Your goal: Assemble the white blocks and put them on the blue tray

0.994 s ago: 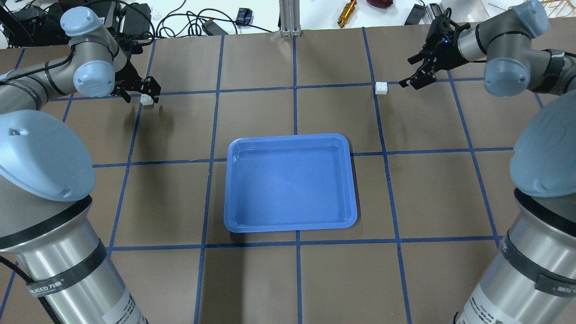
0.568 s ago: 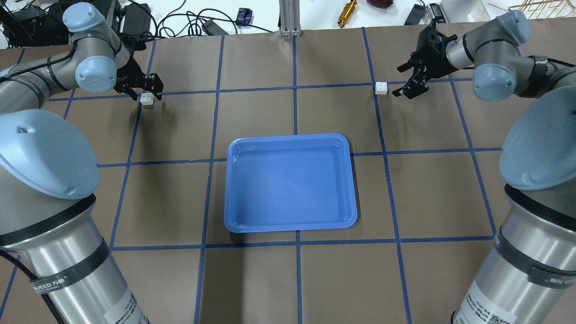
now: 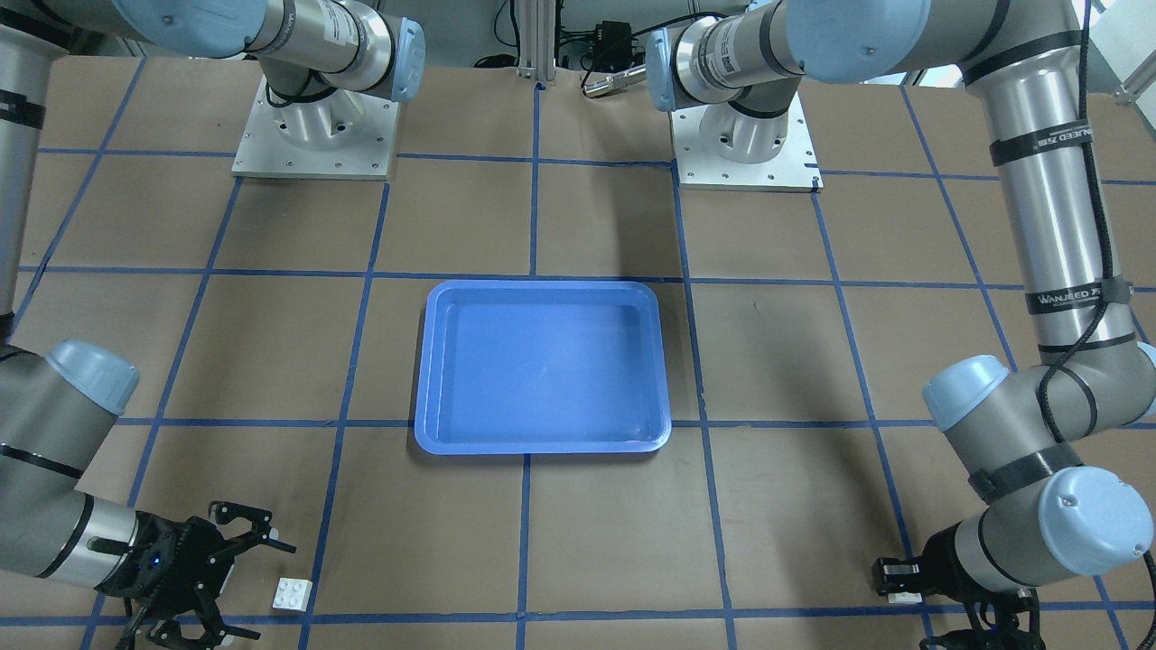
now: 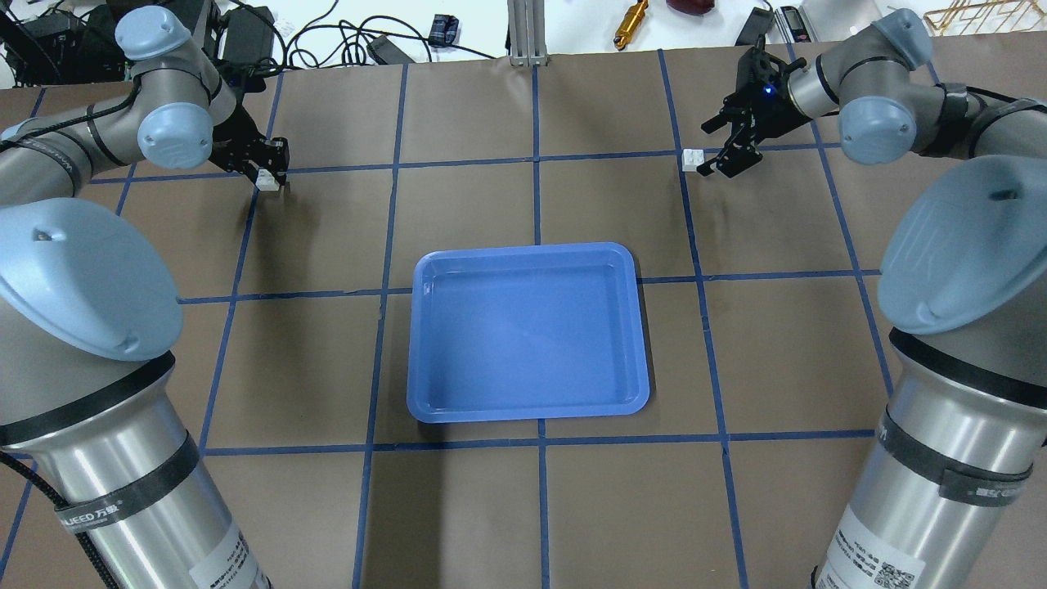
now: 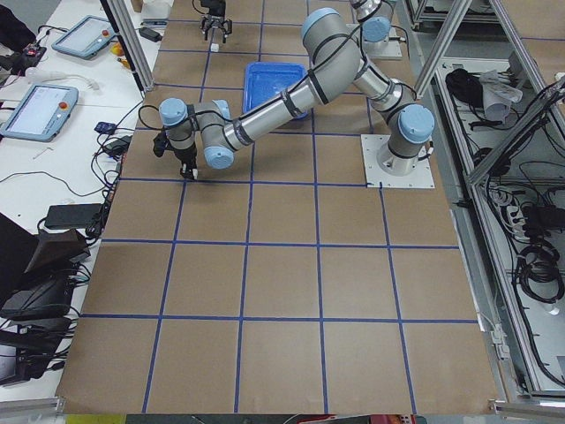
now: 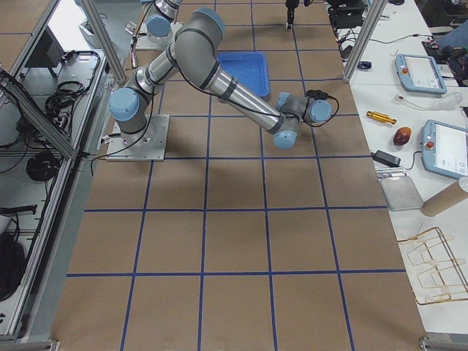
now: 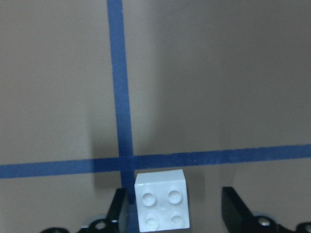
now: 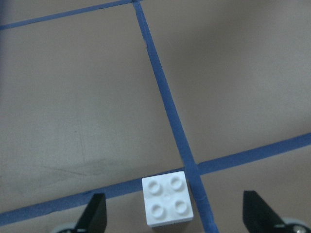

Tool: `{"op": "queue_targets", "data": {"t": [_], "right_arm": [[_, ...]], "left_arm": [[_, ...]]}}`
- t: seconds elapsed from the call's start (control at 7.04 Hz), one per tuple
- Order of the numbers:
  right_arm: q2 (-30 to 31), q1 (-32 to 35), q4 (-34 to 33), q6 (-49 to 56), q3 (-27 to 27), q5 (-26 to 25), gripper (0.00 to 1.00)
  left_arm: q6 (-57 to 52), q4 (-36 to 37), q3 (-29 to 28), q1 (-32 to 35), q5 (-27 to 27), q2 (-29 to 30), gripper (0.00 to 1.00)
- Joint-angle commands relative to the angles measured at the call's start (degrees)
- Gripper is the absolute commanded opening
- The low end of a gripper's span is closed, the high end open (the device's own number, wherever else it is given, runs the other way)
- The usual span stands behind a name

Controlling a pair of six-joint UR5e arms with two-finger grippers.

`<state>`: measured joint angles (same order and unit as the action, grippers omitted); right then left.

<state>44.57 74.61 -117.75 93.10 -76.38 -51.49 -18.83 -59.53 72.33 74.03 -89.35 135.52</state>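
Observation:
The blue tray [image 4: 527, 335] lies empty at the table's middle, also in the front view [image 3: 542, 370]. One white block [image 4: 266, 182] sits at the far left on a tape crossing. My left gripper [image 4: 268, 170] is half open and low over it. In the left wrist view this block [image 7: 162, 206] lies between the fingers [image 7: 119, 208], close to the left one. The other white block [image 4: 694, 160] sits at the far right. My right gripper [image 4: 710, 150] is open beside it. In the right wrist view that block [image 8: 167, 198] lies just ahead of the wide-spread fingers [image 8: 95, 216].
Blue tape lines [image 4: 536, 204] grid the brown table. Cables, a brass tool [image 4: 630, 23] and other gear lie beyond the far edge. The two arm bases [image 3: 316, 135] stand on the robot's side in the front view.
My left gripper has begun to close around the left white block. My right gripper has moved left, so the right white block now lies just ahead of its fingertips. Blocks and tray have not moved.

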Motion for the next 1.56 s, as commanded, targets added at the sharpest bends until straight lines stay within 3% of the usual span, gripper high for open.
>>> {"op": "queue_targets", "data": {"t": [0.0,0.71,0.85,1.28,1.42], "right_arm": [[-2.5,0.2,1.9,3.2,3.0,-0.4,0.99],[-2.6,0.6,4.6,5.7,2.7,-1.1,0.98],[-2.6,0.7,4.9,5.7,2.8,-1.2,0.91],[-2.6,0.7,5.1,5.8,2.8,-2.9,0.53],[-2.6,0.7,5.1,5.8,2.8,-2.9,0.27]], "left_arm": [[1.0,0.0,-0.1,0.0,-0.1,0.0,0.30],[3.3,-0.9,0.0,0.4,0.3,-1.1,0.16],[7.4,-0.9,1.5,2.2,0.6,-3.1,0.12],[13.6,-0.9,11.1,10.0,-2.0,-11.7,0.12],[14.9,-1.0,15.3,12.9,-2.0,-15.3,0.12]]}}
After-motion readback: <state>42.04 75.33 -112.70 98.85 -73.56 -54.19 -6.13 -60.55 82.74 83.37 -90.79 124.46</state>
